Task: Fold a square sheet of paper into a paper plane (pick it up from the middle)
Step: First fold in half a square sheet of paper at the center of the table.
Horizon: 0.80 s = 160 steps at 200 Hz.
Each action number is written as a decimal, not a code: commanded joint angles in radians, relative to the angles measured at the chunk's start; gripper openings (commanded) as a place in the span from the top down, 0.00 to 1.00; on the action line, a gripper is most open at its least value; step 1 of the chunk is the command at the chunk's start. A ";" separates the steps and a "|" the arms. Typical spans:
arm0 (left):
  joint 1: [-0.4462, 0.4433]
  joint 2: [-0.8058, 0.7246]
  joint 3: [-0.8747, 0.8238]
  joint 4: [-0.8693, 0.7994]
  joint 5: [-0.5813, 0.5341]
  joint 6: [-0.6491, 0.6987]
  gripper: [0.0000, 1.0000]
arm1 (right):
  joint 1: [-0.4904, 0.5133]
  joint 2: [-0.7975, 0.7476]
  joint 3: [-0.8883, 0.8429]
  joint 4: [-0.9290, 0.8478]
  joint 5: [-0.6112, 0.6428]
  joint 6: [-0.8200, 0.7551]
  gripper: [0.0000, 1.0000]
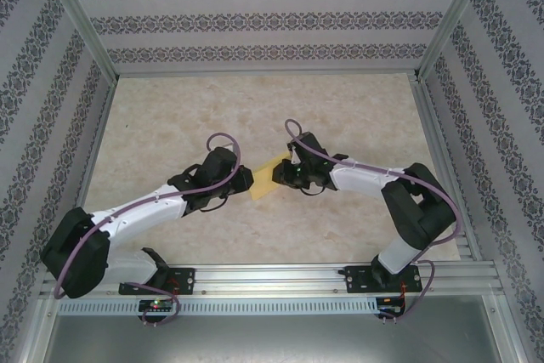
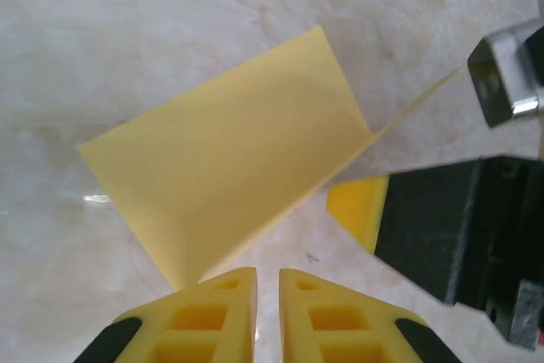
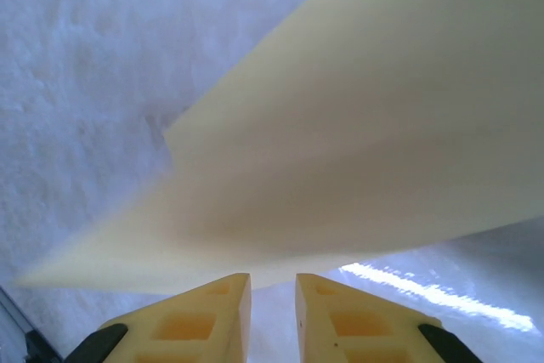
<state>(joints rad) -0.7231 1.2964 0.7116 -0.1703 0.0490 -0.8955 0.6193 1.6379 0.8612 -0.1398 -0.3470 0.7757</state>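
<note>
Midway across the desk (image 1: 153, 125), the square sheet of paper (image 2: 229, 159) lies just beyond the left gripper (image 2: 268, 276), jaws nearly together, empty; the right gripper (image 3: 272, 280), jaws narrow, meets its raised flap, grip unclear.

Top camera: high, behind arm bases (image 1: 161, 282), looks down and forward over whole desk (image 1: 170, 108), far; near edge at bottom of frame. Left wrist camera: looks along left gripper (image 2: 268, 274) down at desk middle, close. Right wrist camera: same along right gripper (image 3: 273, 278), very close, low angle. All three share yellow paper (image 1: 265, 180) at desk middle; left wrist view also catches right gripper.
</note>
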 commanded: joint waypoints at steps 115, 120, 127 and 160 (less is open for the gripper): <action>-0.084 0.270 0.133 0.115 0.096 -0.003 0.91 | -0.048 0.168 0.042 0.112 -0.092 -0.028 0.87; -0.084 0.284 0.142 0.116 0.098 -0.003 0.92 | -0.050 0.168 0.039 0.113 -0.095 -0.029 0.87; -0.084 0.300 0.150 0.115 0.099 -0.003 0.92 | -0.050 0.168 0.038 0.112 -0.099 -0.030 0.88; -0.084 0.367 0.183 0.111 0.102 -0.002 0.95 | -0.057 0.168 0.029 0.103 -0.111 -0.042 0.93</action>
<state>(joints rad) -0.7902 1.6310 0.8547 -0.0944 0.1345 -0.8959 0.5732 1.7969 0.8833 -0.0578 -0.4305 0.7574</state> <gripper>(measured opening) 0.065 0.089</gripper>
